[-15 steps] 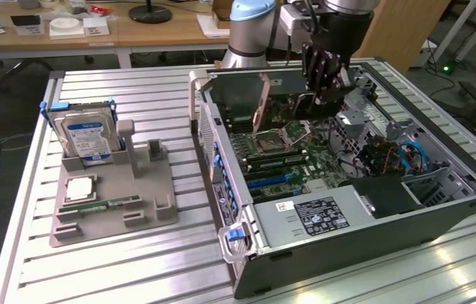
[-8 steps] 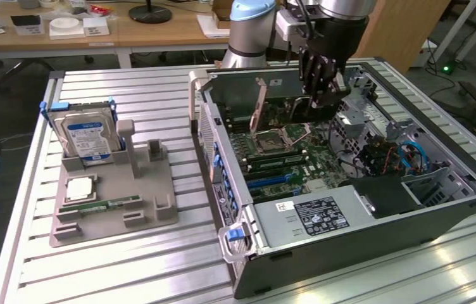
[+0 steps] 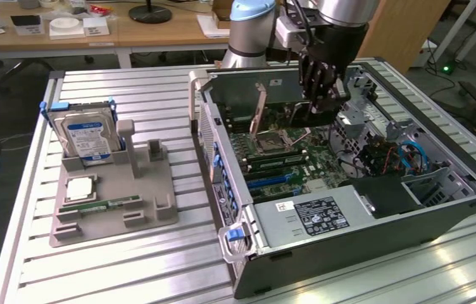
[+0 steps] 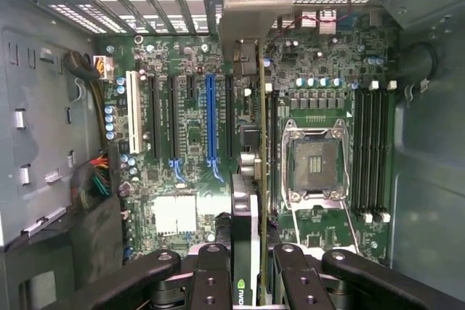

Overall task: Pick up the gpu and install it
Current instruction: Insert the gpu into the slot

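Observation:
My gripper (image 3: 318,101) is lowered into the open computer case (image 3: 348,221) and is shut on the gpu (image 3: 262,107), which it holds on edge above the motherboard (image 3: 306,158). In the wrist view the gpu (image 4: 247,201) appears edge-on between my black fingers (image 4: 211,266). Its silver end bracket (image 4: 247,5) hangs in the air, short of the case's rear slot wall. The card hangs well above the board, to the right of the black slot just beside the long blue slot (image 4: 211,117), between that slot and the empty processor socket (image 4: 314,157). Its connector edge is clear of the slot.
On the exterior view's left, a grey holder tray (image 3: 111,202) on the slatted table carries a silver hard drive (image 3: 86,136), a processor chip (image 3: 79,188) and a green memory stick (image 3: 103,204). Cables and drive cages (image 3: 399,158) crowd the case's far side.

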### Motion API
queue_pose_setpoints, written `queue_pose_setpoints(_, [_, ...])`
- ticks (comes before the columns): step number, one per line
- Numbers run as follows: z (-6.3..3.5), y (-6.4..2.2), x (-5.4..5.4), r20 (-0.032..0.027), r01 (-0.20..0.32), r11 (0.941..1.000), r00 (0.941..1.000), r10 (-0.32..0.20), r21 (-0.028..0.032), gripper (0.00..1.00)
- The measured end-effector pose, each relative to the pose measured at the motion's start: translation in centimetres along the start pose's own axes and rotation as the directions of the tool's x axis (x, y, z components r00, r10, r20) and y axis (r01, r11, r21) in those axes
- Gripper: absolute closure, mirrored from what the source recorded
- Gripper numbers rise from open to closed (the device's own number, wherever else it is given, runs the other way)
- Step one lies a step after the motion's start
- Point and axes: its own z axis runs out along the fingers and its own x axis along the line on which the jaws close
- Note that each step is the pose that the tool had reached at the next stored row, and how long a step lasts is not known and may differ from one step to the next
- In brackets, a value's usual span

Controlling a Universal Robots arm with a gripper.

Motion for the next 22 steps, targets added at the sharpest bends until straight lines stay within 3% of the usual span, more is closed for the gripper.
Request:
queue_pose_setpoints(6, [0.94,0.26,0.1,-0.0001,0.0,1.0,1.0,0.0,-0.0009,0.73])
queue_pose_setpoints(22, [1.29,0.72,0.6,-0.0002,0.0,1.0,1.0,0.0,-0.0011,0.73])
